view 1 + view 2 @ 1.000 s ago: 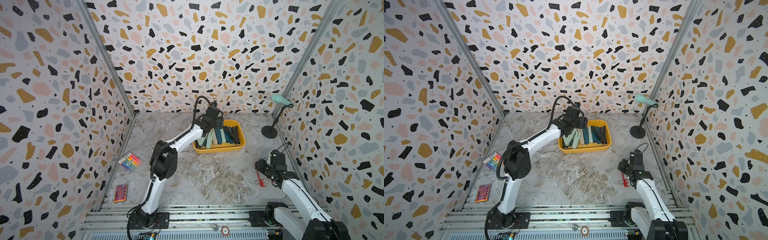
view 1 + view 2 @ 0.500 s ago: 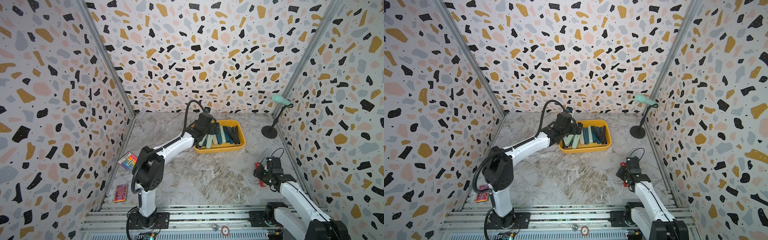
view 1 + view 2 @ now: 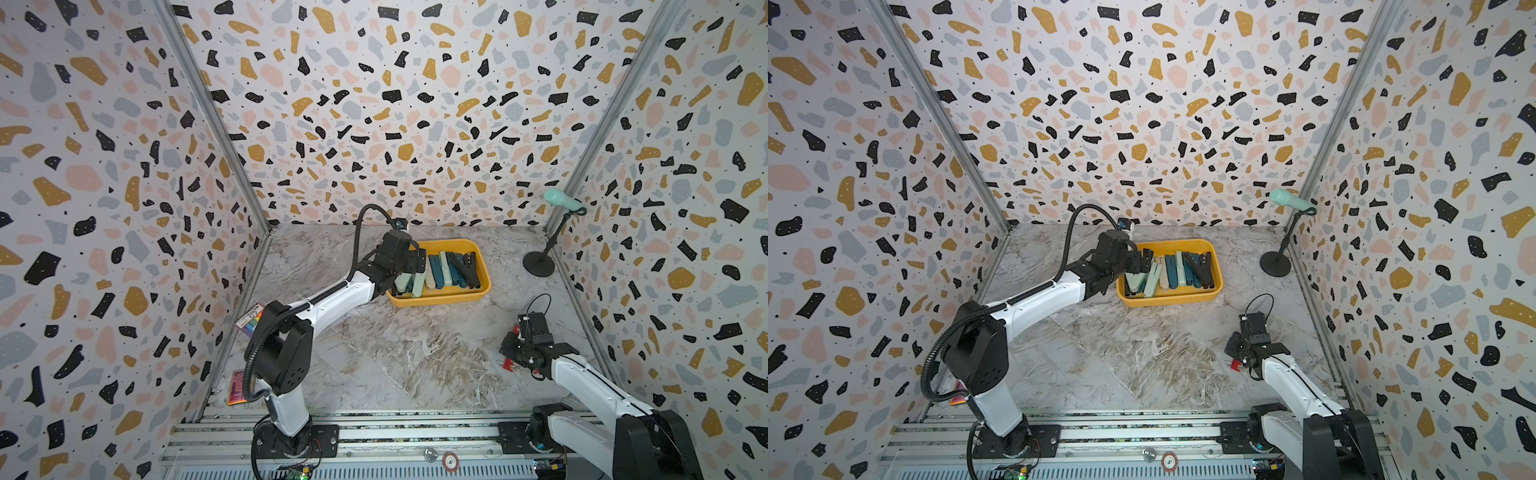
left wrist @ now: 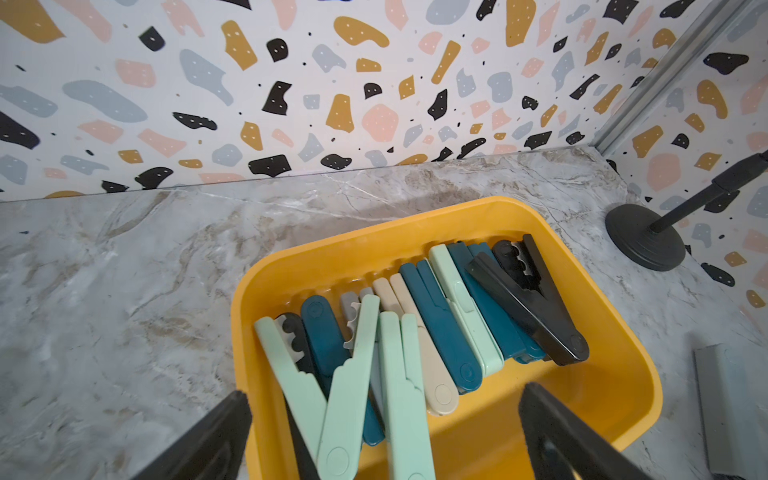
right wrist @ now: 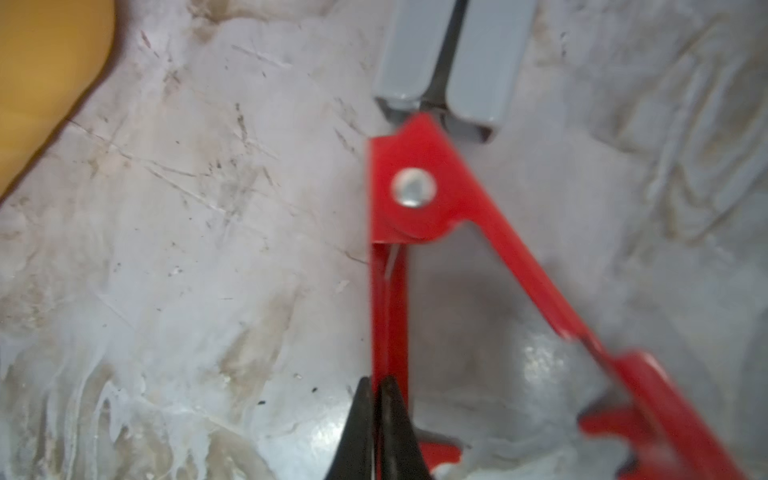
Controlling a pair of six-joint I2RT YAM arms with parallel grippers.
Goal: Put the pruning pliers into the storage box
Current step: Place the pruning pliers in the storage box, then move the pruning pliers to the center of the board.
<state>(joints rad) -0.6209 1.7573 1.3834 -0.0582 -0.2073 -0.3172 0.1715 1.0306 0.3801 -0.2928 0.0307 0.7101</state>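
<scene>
The right gripper has its black fingers pinched shut on the thin edge of one arm of the red pliers. These are two flat red arms splayed in a V from a silver rivet at the hinge, and the free arm ends in a notched, toothed tip. The wrist view is blurred, so I cannot tell whether they touch the table. Just past their hinge lie grey pliers, arms together, flat on the marble. In a top view the red pliers sit near the right wall, well apart from the yellow tray at the back of the table. The left gripper hangs over the tray's near left end with its fingers spread wide and nothing between them. Below it the tray holds a row of pliers side by side and overlapping: mint pliers splayed open, beige pliers, teal pliers and black pliers with scalloped teeth.
</scene>
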